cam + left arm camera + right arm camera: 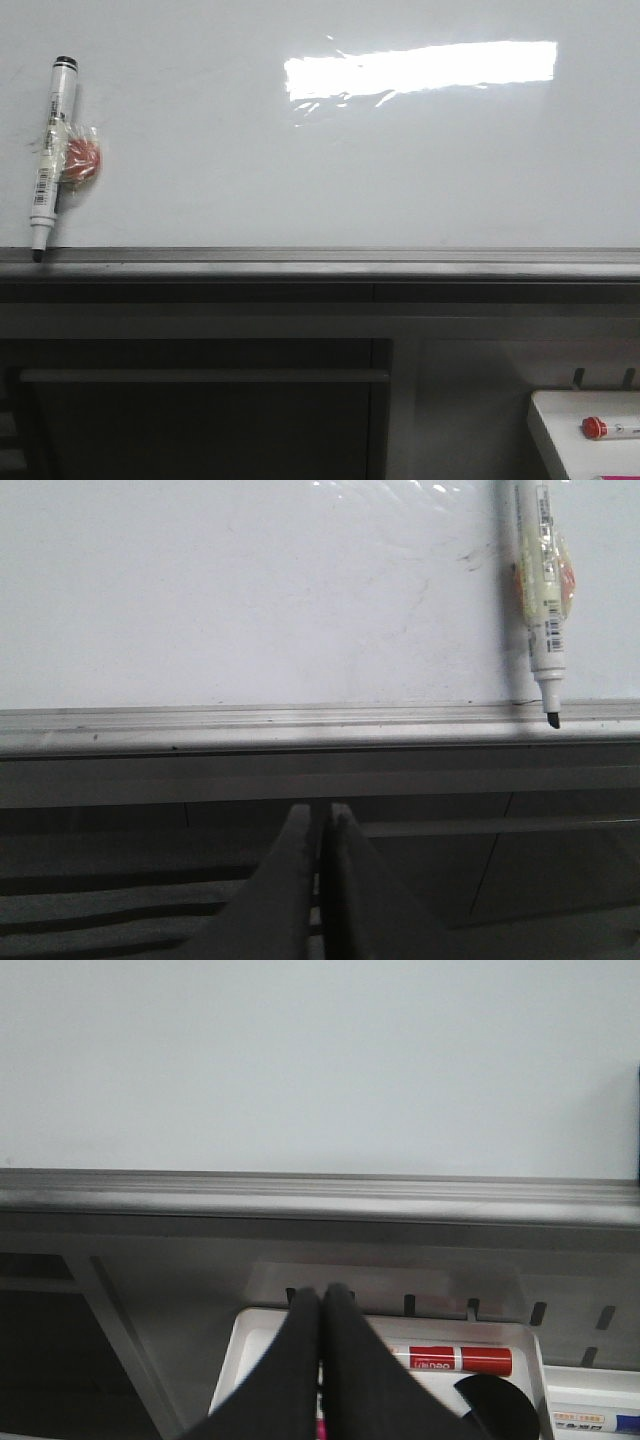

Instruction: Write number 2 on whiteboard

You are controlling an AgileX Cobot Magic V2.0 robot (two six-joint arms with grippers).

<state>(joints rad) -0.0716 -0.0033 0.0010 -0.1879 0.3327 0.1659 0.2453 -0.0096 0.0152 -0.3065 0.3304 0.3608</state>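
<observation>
The whiteboard (330, 170) fills the upper front view, glossy white with a bright glare and a grey metal ledge (320, 262). No drawn 2 shows on it, only faint smudges. A black-tipped white marker (48, 155) stands tip-down on the ledge at the far left, taped to a red round magnet (80, 160). It also shows in the left wrist view (542, 580). My left gripper (321, 815) is shut and empty below the ledge, left of the marker. My right gripper (321, 1295) is shut and empty over the small white tray (260, 1335).
The small white tray (560, 420) at lower right holds a red-capped marker (610, 428), also seen in the right wrist view (455, 1360). A dark cabinet front (200, 410) lies below the ledge.
</observation>
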